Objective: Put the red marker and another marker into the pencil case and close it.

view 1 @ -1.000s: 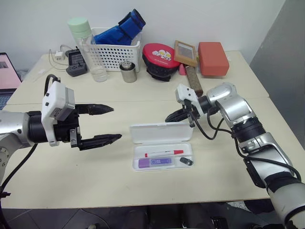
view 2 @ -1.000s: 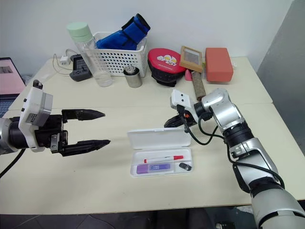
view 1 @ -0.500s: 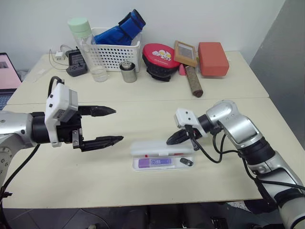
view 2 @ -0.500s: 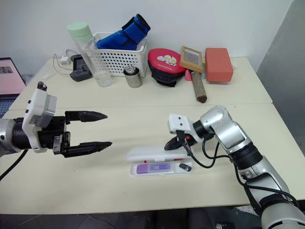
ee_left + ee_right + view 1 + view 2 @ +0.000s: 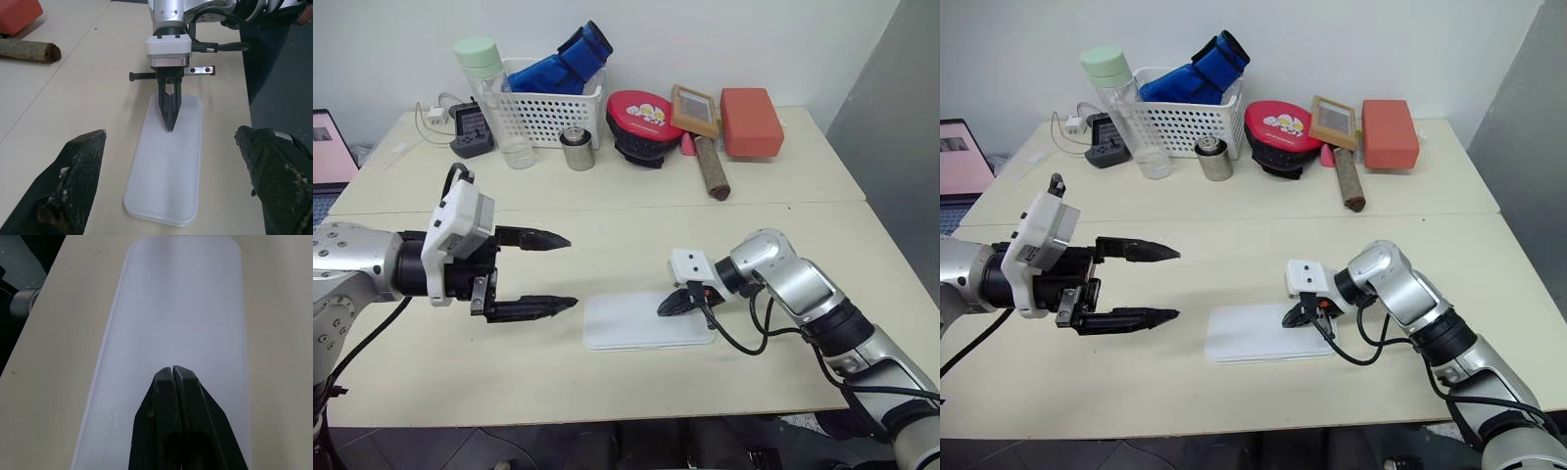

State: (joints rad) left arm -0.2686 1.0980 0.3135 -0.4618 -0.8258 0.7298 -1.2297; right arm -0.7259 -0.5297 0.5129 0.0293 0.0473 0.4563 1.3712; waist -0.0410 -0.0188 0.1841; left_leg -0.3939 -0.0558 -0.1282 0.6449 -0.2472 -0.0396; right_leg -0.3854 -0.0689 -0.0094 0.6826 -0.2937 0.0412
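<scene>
The pencil case [image 5: 641, 323] lies flat near the table's front edge with its white lid down. The red marker and the other marker are hidden inside it. My right gripper [image 5: 664, 309] is shut with nothing in it. Its tips rest on the lid at the case's right end, as the left wrist view [image 5: 169, 125] and the right wrist view [image 5: 173, 371] also show. My left gripper [image 5: 571, 271] hovers open to the left of the case, pointing at it with its fingers [image 5: 78, 181] spread wide and nothing between them.
Along the table's back stand a white lattice basket [image 5: 553, 113] with a blue bundle, a green-capped bottle [image 5: 489, 93], a metal cup [image 5: 576, 149], a red round case [image 5: 641, 117], a brown roll [image 5: 710, 166] and an orange box [image 5: 751, 119]. A laptop [image 5: 328, 147] sits far left.
The lid stood upright, then came down flat over the markers as my right gripper sank and drew back onto it. The left gripper has moved a little to the right and toward the front.
</scene>
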